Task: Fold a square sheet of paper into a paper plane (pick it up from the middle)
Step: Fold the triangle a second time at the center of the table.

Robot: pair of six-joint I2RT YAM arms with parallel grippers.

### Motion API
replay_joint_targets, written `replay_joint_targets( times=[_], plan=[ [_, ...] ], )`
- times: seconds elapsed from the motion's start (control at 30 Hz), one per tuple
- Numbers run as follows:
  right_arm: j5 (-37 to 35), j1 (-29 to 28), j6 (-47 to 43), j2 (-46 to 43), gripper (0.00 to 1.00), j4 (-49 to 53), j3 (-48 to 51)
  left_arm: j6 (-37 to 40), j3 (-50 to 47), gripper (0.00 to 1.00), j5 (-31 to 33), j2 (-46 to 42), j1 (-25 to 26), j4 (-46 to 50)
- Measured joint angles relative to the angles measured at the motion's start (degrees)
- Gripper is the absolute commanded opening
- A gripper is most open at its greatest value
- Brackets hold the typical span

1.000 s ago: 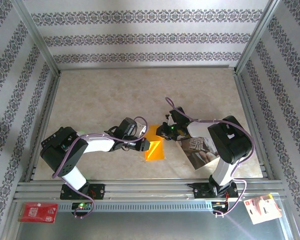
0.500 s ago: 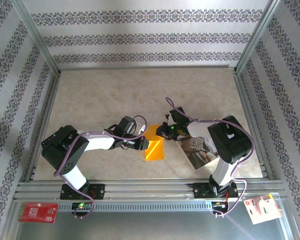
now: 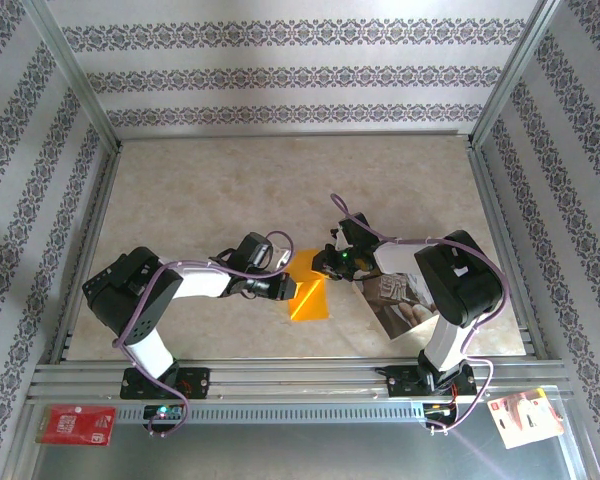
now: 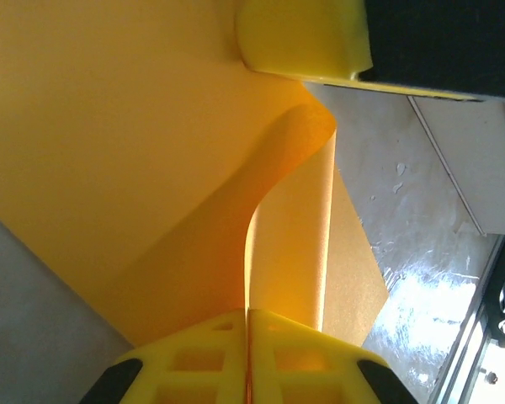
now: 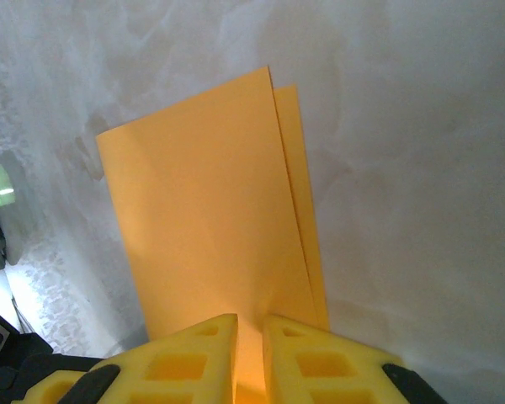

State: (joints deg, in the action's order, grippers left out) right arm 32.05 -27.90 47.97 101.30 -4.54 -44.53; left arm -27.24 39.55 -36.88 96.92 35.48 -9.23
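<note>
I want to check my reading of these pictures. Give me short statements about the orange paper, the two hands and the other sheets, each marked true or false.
1. The left hand is shut on the thin bright orange paper sheet. True.
2. The right hand hangs open, apart from the orange sheet. False: it is also shut on an edge of the sheet.
3. The orange sheet lies flat in one layer. False: it is doubled over, two layers showing in the right wrist view.
4. The glossy grey-brown printed photo sheet lies on the marbled table beneath the right arm. True.
5. The small red card lies on the orange sheet. False: it lies at the near left, off the table.
</note>
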Motion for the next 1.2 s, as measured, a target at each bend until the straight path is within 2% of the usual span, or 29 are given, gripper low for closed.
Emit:
replay_joint_targets(
  times=[1.2],
  plan=[
    [0.04,0.0,0.02,0.0,0.2,0.0,-0.07,0.02,0.22,0.03,0.94,0.96,-0.04,0.98]
  ],
)
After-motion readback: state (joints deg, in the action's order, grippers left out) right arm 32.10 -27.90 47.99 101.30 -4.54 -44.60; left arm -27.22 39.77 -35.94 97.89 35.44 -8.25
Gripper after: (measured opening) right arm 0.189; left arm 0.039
